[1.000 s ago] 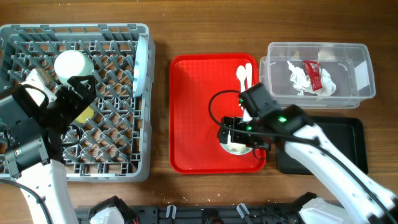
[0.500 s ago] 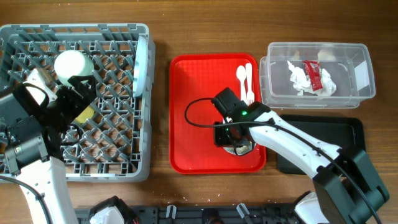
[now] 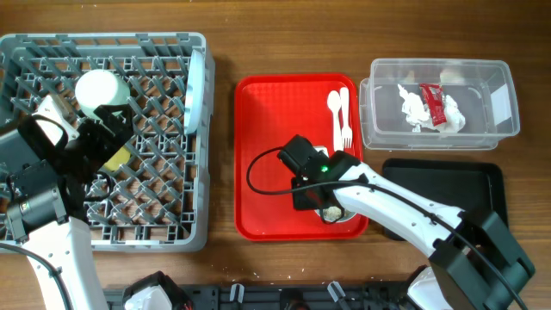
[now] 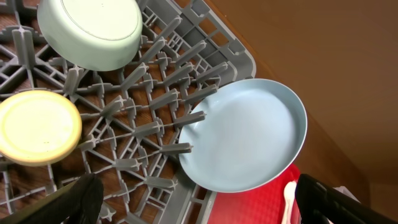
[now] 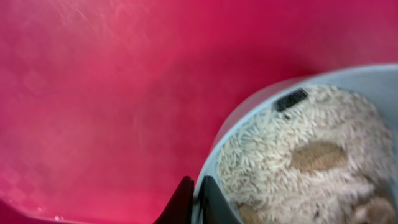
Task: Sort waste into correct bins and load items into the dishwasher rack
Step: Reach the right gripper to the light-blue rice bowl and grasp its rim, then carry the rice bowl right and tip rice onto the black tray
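A pale blue-green bowl [image 3: 338,213] [image 5: 216,143] of rice-like food scraps [image 5: 298,149] sits at the near right of the red tray [image 3: 267,155]. My right gripper [image 3: 314,200] [image 5: 198,202] is shut on its left rim, one finger inside and one outside. My left gripper [image 3: 108,129] [image 4: 199,208] hangs open over the grey dishwasher rack [image 3: 103,39], holding nothing. In the rack stand a pale blue plate [image 4: 249,134] on edge, an upturned bowl [image 4: 90,31] and a yellow cup [image 4: 37,127].
A white spoon [image 3: 334,103] and fork [image 3: 344,116] lie at the red tray's far right. The clear tub [image 3: 499,95] holds a crumpled napkin [image 3: 415,108] and a red sauce packet [image 3: 435,105]. The black tray [image 3: 469,185] lies in front of the tub.
My right gripper has come down to the bowl and shut on its left rim. The left arm has not moved.
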### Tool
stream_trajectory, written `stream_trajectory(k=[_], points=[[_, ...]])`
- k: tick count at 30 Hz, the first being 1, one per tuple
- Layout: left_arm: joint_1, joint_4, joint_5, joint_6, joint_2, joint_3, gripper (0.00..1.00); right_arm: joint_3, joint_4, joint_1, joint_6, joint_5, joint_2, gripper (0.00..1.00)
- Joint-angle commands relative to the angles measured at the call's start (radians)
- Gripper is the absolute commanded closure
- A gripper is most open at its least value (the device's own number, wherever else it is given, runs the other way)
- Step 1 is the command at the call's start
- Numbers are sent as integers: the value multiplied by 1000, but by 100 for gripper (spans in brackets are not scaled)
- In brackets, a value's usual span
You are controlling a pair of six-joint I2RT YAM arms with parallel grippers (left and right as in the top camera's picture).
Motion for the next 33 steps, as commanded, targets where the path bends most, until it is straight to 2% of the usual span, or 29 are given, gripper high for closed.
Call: stream_trajectory(k=[1,8,16,19,24,26,31,33], points=[[1,3,15,19,5,3,0,49,-40,6,0,20,11,96],[1,3,15,19,5,3,0,113,-91,6,-1,8,11,96],[1,3,15,19,5,3,0,124,-200,32,32,160,11,96],[1,3,15,19,5,3,0,185,-298,32,63,222,11,96],[1,3,15,19,5,3,0,285,-362,18,71,230,11,96],[1,3,15,19,5,3,0,295,-375,-29,114,228,9,96],[1,3,15,19,5,3,0,296,-435,-259,102,187,-31,96],[1,3,15,19,5,3,0,296,-436,-371,14,129,-71,96]])
